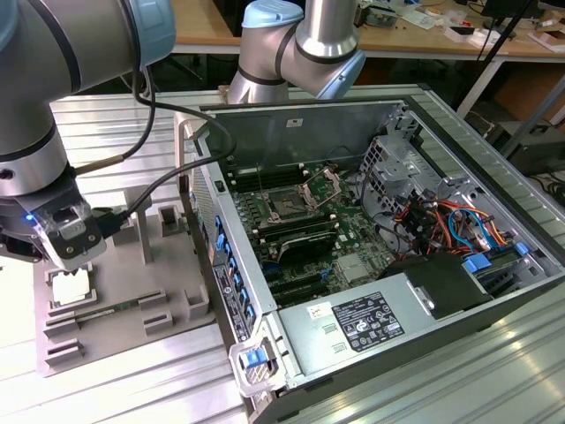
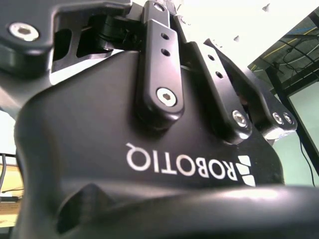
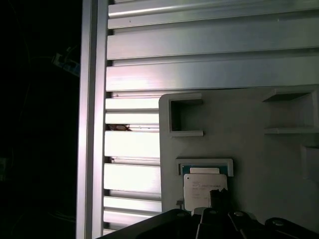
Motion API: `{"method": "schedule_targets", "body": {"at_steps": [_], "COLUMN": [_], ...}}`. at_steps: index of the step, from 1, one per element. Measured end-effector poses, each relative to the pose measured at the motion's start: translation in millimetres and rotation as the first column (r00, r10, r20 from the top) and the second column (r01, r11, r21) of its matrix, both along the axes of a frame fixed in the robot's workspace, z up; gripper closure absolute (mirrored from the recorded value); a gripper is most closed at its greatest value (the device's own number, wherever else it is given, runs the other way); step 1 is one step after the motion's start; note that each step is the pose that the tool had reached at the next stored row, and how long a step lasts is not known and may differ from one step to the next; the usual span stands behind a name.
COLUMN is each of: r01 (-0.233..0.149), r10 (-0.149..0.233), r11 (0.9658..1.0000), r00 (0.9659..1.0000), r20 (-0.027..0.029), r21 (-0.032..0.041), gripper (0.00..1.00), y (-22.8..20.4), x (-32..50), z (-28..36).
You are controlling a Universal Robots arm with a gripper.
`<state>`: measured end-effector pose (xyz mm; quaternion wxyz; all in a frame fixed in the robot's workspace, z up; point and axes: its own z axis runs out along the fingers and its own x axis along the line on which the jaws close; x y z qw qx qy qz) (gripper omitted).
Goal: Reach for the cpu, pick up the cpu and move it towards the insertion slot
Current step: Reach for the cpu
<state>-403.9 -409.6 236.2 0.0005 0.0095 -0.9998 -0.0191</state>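
**Exterior view.** Item: cpu (image 1: 71, 287), a small flat square chip with a pale silver-white top. Any marking on it was too small to read. It lay flat in a recess of the grey tray (image 1: 132, 327), near the tray's edge on the exterior view's left. The tray sat on the slatted aluminium worktop (image 1: 115, 124), just beside the open computer case (image 1: 494, 291). The gripper (image 1: 75, 256) hung directly above the cpu and close to it, with a blue light lit on its side. Its jaws were shut, with nothing between them. The insertion slot (image 1: 287, 205) was a dark square socket in a silver frame on green board inside the case, well apart from the cpu. Its steel bracket (image 1: 322, 187) was tilted up. The grey power-supply box (image 1: 371, 322) carried a white printed label.

**Second wrist view.** The gripper's black housing (image 2: 89, 149) bore white lettering that appeared inverted.

**First wrist view.** The cpu (image 3: 202, 191) showed a bright metal lid with faint lines of unreadable print. It was seated in a framed recess of the tray (image 3: 239, 144), with a green rim at its far side. The gripper (image 3: 219, 199) overlapped the chip's near edge. The jaws were shut.
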Motion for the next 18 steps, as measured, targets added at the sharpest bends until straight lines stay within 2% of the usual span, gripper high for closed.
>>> {"method": "schedule_targets", "body": {"at_steps": [18], "r01": [0.000], "r10": [0.000], "r11": [1.0000], "r00": [1.0000], "r20": [0.0001], "r21": [0.0000], "gripper": [0.89], "y": [0.0], "x": [0.0], "z": [-6.0]}}
